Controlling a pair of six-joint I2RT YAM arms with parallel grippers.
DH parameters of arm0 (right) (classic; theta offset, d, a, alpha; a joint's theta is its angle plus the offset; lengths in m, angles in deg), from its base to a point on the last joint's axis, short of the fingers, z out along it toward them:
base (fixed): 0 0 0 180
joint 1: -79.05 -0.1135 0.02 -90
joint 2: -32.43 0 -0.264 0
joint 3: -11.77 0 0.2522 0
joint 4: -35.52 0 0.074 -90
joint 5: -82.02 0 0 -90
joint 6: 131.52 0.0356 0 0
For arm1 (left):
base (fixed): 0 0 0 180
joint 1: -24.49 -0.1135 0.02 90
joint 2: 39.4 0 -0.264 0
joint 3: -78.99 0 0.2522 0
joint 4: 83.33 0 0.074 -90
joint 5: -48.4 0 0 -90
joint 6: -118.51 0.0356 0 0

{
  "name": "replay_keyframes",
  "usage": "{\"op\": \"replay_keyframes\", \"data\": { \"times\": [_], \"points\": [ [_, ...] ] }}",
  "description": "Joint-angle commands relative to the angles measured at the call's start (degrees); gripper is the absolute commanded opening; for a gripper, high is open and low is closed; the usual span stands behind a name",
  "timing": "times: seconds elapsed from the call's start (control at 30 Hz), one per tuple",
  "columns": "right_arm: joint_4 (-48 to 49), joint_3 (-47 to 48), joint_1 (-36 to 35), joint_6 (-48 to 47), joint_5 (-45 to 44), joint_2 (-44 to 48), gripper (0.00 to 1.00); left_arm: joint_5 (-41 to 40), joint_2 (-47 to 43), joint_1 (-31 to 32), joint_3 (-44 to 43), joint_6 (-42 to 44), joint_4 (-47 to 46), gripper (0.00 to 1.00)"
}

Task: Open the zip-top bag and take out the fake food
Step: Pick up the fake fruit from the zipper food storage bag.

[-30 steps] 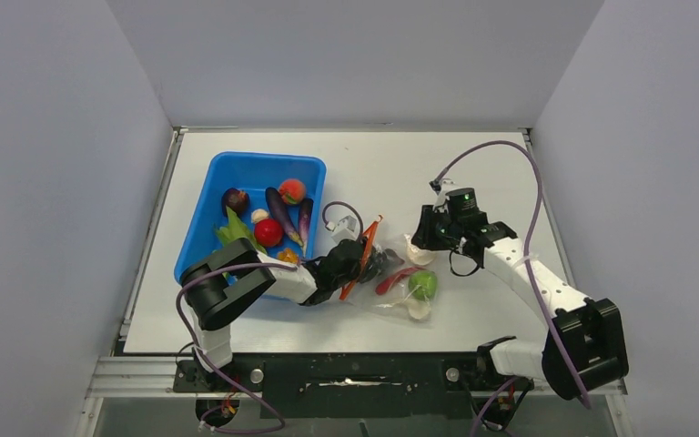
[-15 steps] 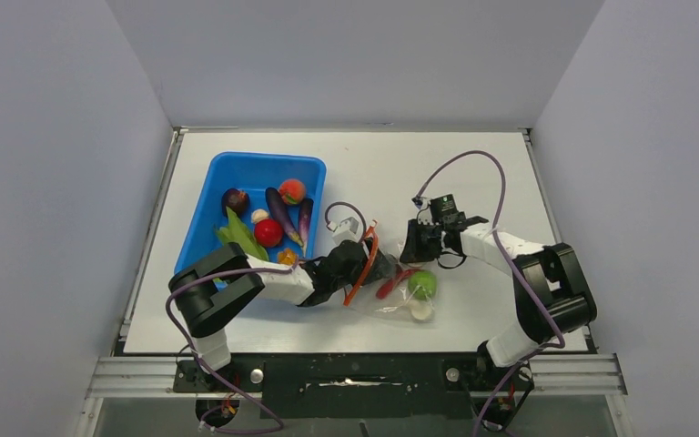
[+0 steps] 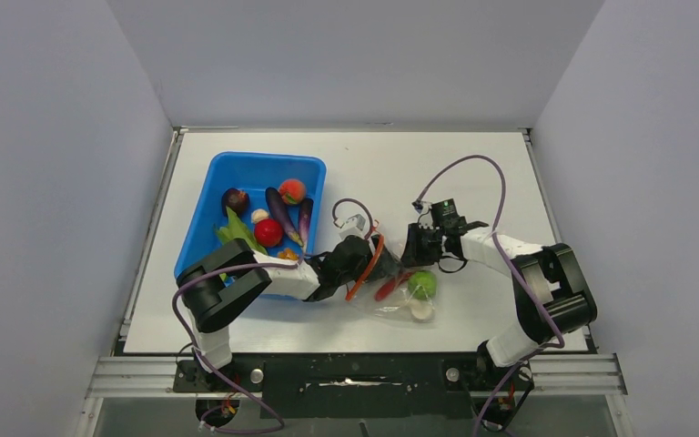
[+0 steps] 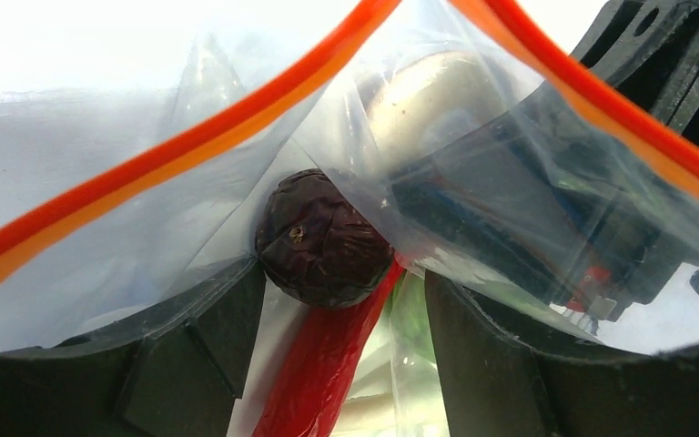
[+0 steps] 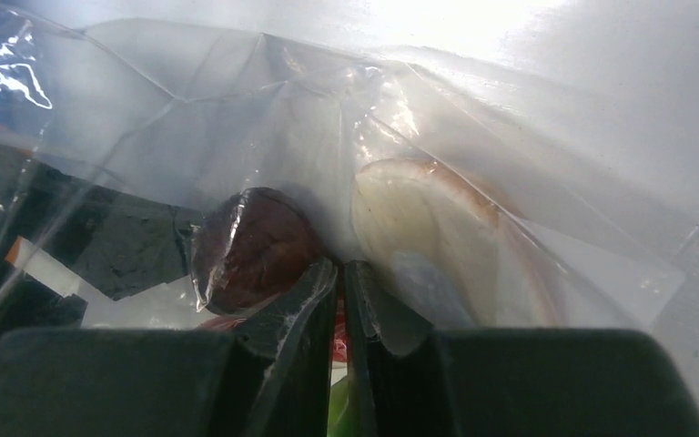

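**A:** How do the left jaws stand?

**B:** Spread wide, pushed into the mouth of the bag (image 4: 100, 182). The orange zipper strip (image 4: 191, 146) arches over both fingers.

**A:** Do they hold anything?

**B:** Nothing is gripped. A wrinkled purple ball (image 4: 323, 238) sits just ahead, in the gap between the tips. A red piece (image 4: 319, 364) runs back between the fingers under it. I cannot tell if either one touches a finger.

**A:** And the right jaws?

**B:** Almost pressed together, pinching a fold of the bag's clear film. Through the film, the purple ball lies just ahead and left of the tips, and a pale mushroom (image 5: 428, 237) lies just ahead and right.

**A:** Where is the bag?

**B:** On the surface (image 3: 473, 173), between the two sets of jaws, food inside. A green ball (image 3: 422, 284) lies in it just beside the right jaws.
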Motion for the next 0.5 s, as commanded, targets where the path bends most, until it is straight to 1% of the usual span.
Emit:
{"op": "replay_keyframes", "data": {
  "times": [0.0,0.1,0.23,0.3,0.33,0.47],
  "points": [
    [1.85,-0.11,0.27,-0.5,1.14,2.51,0.12,1.24,0.08,-0.37,-1.75,-0.01,-1.32,0.63],
    [1.99,-0.02,0.28,-0.67,1.58,3.51,0.12,0.04,-1.27,-0.49,-0.7,-0.44,-0.72,0.55],
    [1.74,0.22,0.31,-1.12,2.19,4.56,0.13,-1.3,-2.47,-0.64,0.72,-1.0,-1.44,0.54],
    [1.07,0.56,0.28,-1.49,2.49,4.46,0.13,-2.31,-2.71,-0.64,0.83,-1.36,-0.64,0.63],
    [0.87,0.67,0.31,-1.63,2.67,4.45,0.13,-2.71,-2.67,-0.59,0.79,-1.64,-0.05,0.65],
    [1.04,0.51,0.26,-2.16,3.95,4.34,0.13,-3.94,-3.0,-0.64,1.35,-3.0,-0.53,0.67]
  ]
}}
